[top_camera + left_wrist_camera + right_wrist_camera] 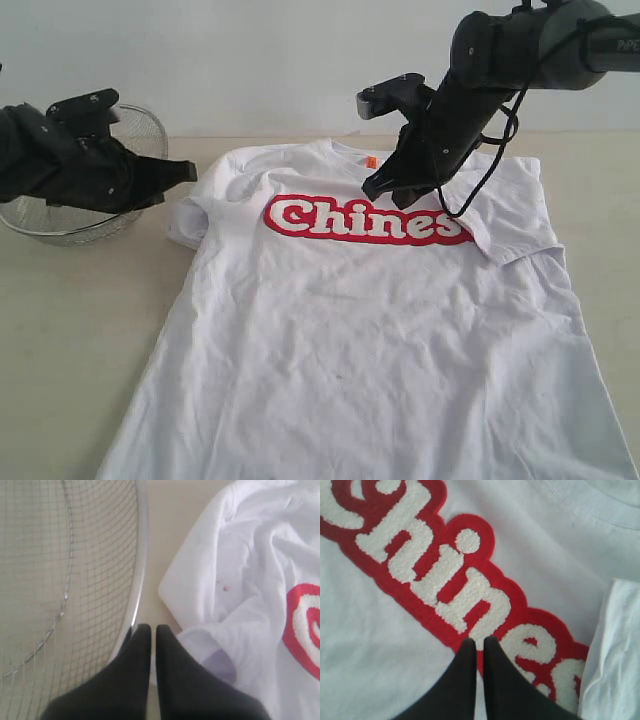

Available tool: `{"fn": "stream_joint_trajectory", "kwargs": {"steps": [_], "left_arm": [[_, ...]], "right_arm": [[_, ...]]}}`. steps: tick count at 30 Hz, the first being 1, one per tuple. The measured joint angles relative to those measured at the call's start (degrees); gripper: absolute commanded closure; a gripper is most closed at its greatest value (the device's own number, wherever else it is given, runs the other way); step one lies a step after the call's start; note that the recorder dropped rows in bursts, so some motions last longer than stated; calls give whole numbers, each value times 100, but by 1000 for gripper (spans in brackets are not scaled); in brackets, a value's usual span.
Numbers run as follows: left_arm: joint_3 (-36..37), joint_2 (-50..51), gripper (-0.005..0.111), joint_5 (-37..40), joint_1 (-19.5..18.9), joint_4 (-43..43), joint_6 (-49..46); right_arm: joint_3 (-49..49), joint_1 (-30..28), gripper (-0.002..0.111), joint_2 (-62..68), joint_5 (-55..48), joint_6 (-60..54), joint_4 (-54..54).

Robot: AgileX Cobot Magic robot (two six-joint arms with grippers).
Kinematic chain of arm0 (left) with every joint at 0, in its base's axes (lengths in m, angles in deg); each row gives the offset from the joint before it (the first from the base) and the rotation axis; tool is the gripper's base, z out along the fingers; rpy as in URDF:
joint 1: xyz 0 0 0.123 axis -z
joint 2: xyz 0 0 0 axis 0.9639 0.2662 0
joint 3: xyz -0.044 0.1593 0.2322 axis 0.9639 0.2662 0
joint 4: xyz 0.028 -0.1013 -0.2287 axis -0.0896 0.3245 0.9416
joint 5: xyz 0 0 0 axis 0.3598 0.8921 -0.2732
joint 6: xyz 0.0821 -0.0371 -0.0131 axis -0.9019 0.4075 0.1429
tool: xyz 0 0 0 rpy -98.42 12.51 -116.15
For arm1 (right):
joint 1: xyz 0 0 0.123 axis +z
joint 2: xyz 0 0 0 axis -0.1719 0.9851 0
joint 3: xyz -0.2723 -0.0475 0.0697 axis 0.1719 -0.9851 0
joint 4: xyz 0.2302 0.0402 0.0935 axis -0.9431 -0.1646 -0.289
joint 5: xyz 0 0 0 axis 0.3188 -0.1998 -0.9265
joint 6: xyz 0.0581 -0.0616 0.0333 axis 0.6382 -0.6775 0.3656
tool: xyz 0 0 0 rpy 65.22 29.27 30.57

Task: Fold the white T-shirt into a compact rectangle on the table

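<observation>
Shirt (pixel 370 340): spread face-up, ready for folding.
Left gripper (pixel 151 628): together, empty, beside sleeve (pixel 200 580).
Right gripper (pixel 479 641): together, empty, over lettering (pixel 445 580).

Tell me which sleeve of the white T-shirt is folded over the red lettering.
The sleeve on the right arm's side: it lies folded inward, covering the lettering's end. The other sleeve, near the mesh basket, is bunched clear of the print.

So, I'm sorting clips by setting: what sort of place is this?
Probably a robotics lab or test bench: black left arm and right arm over a beige table, plain white wall behind, and only a white T-shirt and wire-mesh basket laid out.
</observation>
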Motion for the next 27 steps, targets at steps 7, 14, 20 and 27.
{"fn": "stream_joint_trajectory", "kwargs": {"steps": [7,14,20,27], "left_arm": [[-400,366,56,337,0,0,-103],[-534,511,44,400,0,0,-103],[-547,631,44,480,0,0,-103],[-547,773,67,597,0,0,-123]], "right_arm": [[0,0,109,0,0,0,0],[0,0,109,0,0,0,0],[0,0,109,0,0,0,0],[0,0,109,0,0,-13,0]]}}
